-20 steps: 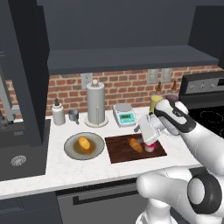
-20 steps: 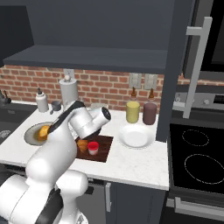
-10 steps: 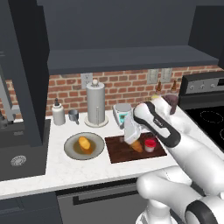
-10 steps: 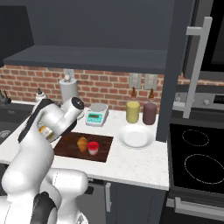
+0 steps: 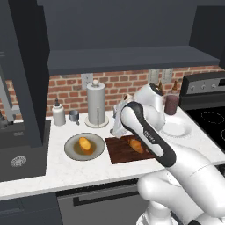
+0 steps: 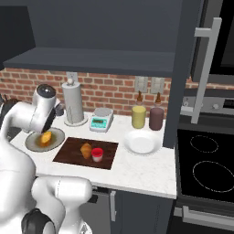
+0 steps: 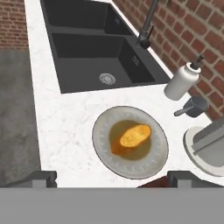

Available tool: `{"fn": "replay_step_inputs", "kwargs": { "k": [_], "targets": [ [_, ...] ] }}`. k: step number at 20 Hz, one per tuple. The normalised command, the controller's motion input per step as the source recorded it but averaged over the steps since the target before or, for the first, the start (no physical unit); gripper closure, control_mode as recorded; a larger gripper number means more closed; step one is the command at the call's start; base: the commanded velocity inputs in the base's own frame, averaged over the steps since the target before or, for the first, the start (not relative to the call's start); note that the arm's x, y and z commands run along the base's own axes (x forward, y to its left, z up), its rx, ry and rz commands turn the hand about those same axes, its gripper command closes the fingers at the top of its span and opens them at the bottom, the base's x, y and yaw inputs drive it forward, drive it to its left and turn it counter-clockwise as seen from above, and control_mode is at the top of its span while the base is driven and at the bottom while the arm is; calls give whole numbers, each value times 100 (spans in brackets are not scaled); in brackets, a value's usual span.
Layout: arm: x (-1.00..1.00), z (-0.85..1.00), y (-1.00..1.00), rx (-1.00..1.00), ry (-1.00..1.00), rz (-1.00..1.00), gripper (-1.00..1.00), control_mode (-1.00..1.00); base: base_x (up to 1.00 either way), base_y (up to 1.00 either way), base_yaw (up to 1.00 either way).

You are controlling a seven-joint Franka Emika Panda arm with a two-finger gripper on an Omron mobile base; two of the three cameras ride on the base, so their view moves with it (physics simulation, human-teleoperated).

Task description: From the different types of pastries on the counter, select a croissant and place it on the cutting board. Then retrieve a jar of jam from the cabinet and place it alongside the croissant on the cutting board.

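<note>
The croissant (image 6: pixel 86 150) lies on the dark wooden cutting board (image 6: pixel 68 153), and the red-lidded jar of jam (image 6: pixel 97 154) stands right beside it. In the left base view my arm crosses the board (image 5: pixel 121 154), with the croissant (image 5: pixel 136 145) showing next to it. My gripper (image 5: pixel 117 128) hangs open above the grey plate (image 5: pixel 70 149), left of the board. Looking down from the hand, the open gripper (image 7: pixel 113 178) holds nothing over the grey plate (image 7: pixel 103 144), which carries an orange-yellow bun (image 7: pixel 134 135). The dark cabinet shelf (image 6: pixel 91 59) runs overhead.
A paper towel holder (image 5: pixel 96 105), soap bottle (image 5: pixel 58 113) and small cup (image 5: pixel 74 116) line the brick wall. A scale (image 6: pixel 101 119), yellow canister (image 6: pixel 139 116), maroon canister (image 6: pixel 156 119) and white plate (image 6: pixel 142 142) sit right of the board. The black sink (image 7: pixel 87 52) is left; the stove (image 6: pixel 205 160) right.
My arm has swung left, from over the jar on the board to above the grey plate left of the board. The jar stays standing on the board. The jaws remain open.
</note>
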Motion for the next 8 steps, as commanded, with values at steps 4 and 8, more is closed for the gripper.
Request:
{"fn": "replay_step_inputs", "kwargs": {
  "k": [4, 8],
  "targets": [
    [-36, 99, 0, -15, -8, -13, -100, -100, 0, 0, 0],
    [-34, 100, -4, -12, -9, -13, -100, -100, 0, 0, 0]
  ]
}}
